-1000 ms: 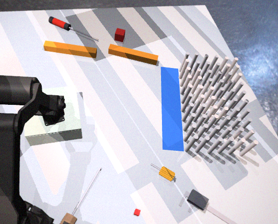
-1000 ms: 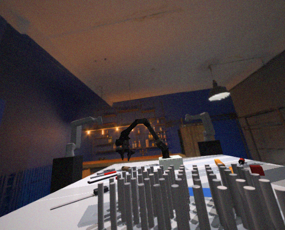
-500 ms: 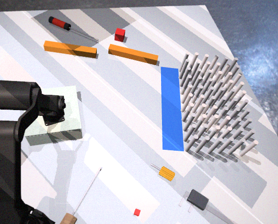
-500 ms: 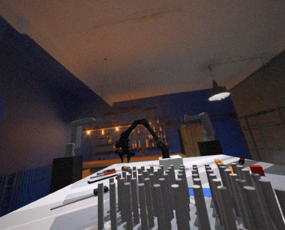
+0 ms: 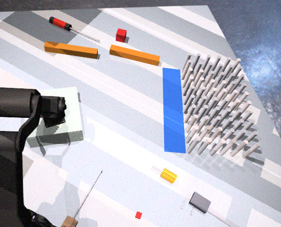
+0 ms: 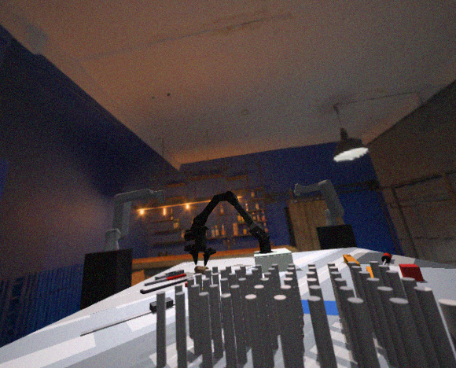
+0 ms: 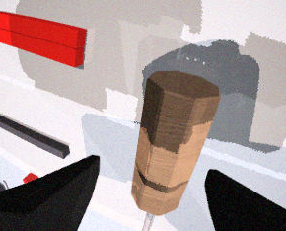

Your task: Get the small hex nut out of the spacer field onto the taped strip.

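Note:
A tool with a faceted wooden handle (image 5: 69, 221) (image 6: 200, 269) (image 7: 178, 128) and a thin metal shaft (image 5: 88, 195) lies on the table. My gripper (image 6: 200, 263) (image 7: 154, 171) is open and points down over the handle, with one finger to each side and visible gaps between. In the top view the fingers are out of frame. The standing metal spacers (image 5: 251, 151) (image 6: 160, 329) form a dense field at the right in the top view. The blue taped strip (image 5: 173, 109) (image 6: 323, 307) runs along their near side. I cannot make out the hex nut.
A yellow-handled tool (image 5: 168, 175) and a grey-headed pronged tool (image 5: 199, 202) (image 6: 161, 304) lie near the field. Elsewhere are a red screwdriver (image 5: 60, 23), orange bars (image 5: 70, 49) (image 5: 134, 55), a red cube (image 5: 121, 35), a small red cube (image 5: 138, 215), a red bar (image 7: 38, 39) and a dark bar (image 7: 29, 133).

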